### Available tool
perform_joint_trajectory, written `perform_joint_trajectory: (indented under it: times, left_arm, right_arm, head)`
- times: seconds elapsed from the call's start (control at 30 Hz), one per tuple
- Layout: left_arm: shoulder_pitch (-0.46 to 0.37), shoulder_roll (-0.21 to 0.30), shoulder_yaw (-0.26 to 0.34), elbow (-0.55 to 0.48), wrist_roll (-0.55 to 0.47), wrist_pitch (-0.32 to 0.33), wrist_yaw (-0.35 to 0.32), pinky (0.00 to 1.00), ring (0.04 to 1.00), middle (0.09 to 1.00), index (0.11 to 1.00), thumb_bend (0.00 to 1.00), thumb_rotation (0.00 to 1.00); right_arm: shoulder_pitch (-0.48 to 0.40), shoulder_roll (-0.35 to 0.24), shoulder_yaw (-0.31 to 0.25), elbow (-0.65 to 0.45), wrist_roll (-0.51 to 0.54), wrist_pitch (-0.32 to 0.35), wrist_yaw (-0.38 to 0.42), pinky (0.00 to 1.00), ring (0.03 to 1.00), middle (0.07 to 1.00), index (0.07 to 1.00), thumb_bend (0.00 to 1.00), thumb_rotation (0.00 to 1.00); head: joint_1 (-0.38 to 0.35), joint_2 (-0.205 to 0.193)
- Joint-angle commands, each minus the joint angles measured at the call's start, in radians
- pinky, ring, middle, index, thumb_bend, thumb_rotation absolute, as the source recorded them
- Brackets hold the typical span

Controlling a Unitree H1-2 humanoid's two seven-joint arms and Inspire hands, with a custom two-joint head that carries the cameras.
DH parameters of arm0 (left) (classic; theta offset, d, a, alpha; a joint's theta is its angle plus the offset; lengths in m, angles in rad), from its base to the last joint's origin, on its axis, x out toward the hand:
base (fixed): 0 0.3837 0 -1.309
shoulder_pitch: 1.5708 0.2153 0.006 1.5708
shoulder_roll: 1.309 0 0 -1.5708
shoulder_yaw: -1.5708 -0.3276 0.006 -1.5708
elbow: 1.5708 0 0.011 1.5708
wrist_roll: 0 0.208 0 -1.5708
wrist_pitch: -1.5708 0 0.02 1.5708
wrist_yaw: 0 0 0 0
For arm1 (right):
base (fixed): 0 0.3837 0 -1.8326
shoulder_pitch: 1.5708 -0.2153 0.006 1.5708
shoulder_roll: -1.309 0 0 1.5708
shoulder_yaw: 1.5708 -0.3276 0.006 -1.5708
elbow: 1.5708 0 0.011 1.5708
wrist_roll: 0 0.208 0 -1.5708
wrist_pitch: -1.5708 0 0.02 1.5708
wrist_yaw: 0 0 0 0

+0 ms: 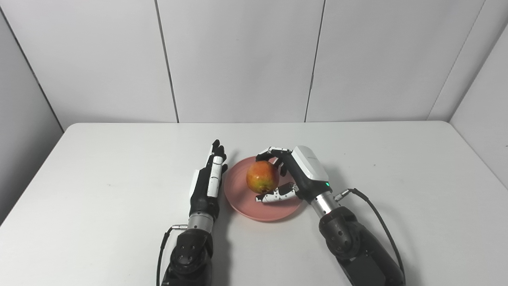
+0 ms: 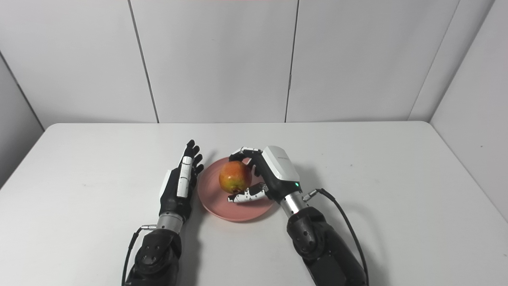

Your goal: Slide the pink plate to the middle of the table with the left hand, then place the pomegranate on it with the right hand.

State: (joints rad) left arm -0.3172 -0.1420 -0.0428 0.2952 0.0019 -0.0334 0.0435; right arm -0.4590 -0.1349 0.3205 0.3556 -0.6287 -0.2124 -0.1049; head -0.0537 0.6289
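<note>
The pink plate (image 1: pixel 245 205) lies near the middle of the white table. A red and yellow pomegranate (image 1: pixel 262 176) is over the plate's centre; whether it rests on the plate or hangs just above it, I cannot tell. My right hand (image 1: pixel 302 173) reaches in from the right and is shut on the pomegranate, with its fingers curled over the top and far side and its thumb against the front. My left hand (image 1: pixel 208 179) is open with straight fingers pointing away from me. It stands on its edge right beside the plate's left rim.
The white table (image 1: pixel 99 178) spreads wide on both sides of the plate and ends at grey wall panels behind. A black cable (image 1: pixel 377 218) loops off my right forearm over the table.
</note>
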Motion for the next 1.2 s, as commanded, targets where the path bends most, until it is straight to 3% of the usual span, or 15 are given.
perform_joint_trajectory:
  times: [0.0, 0.23, 0.37, 0.43, 0.47, 0.53, 0.73, 1.0, 1.07, 1.17]
  left_arm:
    - [-0.050, -0.010, -0.006, -0.023, -0.002, -0.044, -0.005, 0.98, 0.995, 1.000, 1.000, 0.66, 1.00]
    - [-0.050, -0.013, -0.007, -0.023, 0.002, -0.043, -0.001, 0.98, 0.996, 1.000, 1.000, 0.67, 1.00]
    - [-0.050, -0.013, -0.009, -0.026, 0.006, -0.041, -0.001, 0.98, 0.998, 1.000, 1.000, 0.66, 1.00]
    - [-0.050, -0.011, -0.010, -0.026, 0.006, -0.042, -0.003, 0.98, 0.998, 1.000, 1.000, 0.65, 1.00]
    - [-0.051, -0.010, -0.011, -0.026, 0.005, -0.043, -0.005, 0.98, 1.000, 1.000, 1.000, 0.65, 1.00]
    - [-0.050, -0.008, -0.012, -0.025, 0.002, -0.051, -0.010, 0.98, 1.000, 1.000, 1.000, 0.64, 1.00]
    - [-0.048, -0.011, -0.009, -0.032, 0.001, -0.046, -0.005, 0.98, 0.995, 1.000, 1.000, 0.64, 1.00]
    - [-0.049, -0.009, -0.008, -0.034, 0.000, -0.049, -0.006, 0.98, 0.998, 1.000, 1.000, 0.62, 1.00]
    - [-0.051, -0.009, -0.008, -0.030, -0.001, -0.054, -0.007, 0.98, 1.000, 1.000, 1.000, 0.61, 1.00]
    - [-0.052, -0.009, -0.006, -0.025, 0.000, -0.058, -0.005, 0.98, 0.997, 1.000, 1.000, 0.62, 1.00]
  right_arm:
    - [-0.065, -0.012, 0.004, 0.002, -0.018, -0.034, -0.022, 0.33, 0.413, 0.446, 0.528, 0.52, 0.00]
    - [-0.096, -0.042, 0.035, 0.065, -0.069, -0.048, -0.036, 0.41, 0.484, 0.484, 0.495, 0.52, 0.00]
    - [-0.104, -0.052, 0.047, 0.070, -0.078, -0.025, -0.011, 0.50, 0.577, 0.535, 0.460, 0.52, 0.00]
    - [-0.103, -0.055, 0.052, 0.064, -0.084, -0.012, 0.000, 0.59, 0.658, 0.502, 0.483, 0.52, 0.00]
    - [-0.102, -0.056, 0.055, 0.058, -0.090, -0.002, 0.006, 0.66, 0.745, 0.698, 0.488, 0.51, 0.08]
    - [-0.101, -0.063, 0.070, 0.043, -0.127, 0.020, 0.014, 0.73, 0.804, 0.789, 0.489, 0.51, 0.11]
    - [-0.099, -0.070, 0.089, 0.009, -0.178, 0.068, 0.039, 0.92, 0.898, 0.864, 0.492, 0.51, 0.13]
    - [-0.081, -0.074, 0.082, -0.039, -0.160, 0.077, 0.075, 1.00, 0.955, 0.913, 0.498, 0.51, 0.16]
    - [-0.077, -0.075, 0.080, -0.045, -0.155, 0.069, 0.075, 1.00, 0.990, 0.971, 0.718, 0.69, 0.38]
    - [-0.074, -0.076, 0.077, -0.045, -0.147, 0.052, 0.070, 1.00, 0.999, 0.995, 0.791, 0.72, 0.46]
  head:
    - [-0.001, -0.003]
    - [-0.003, 0.000]
    - [-0.001, 0.001]
    - [-0.003, 0.001]
    - [-0.003, 0.001]
    - [-0.002, 0.001]
    - [-0.003, 0.002]
    - [-0.005, 0.004]
    - [-0.005, 0.004]
    - [-0.007, 0.004]
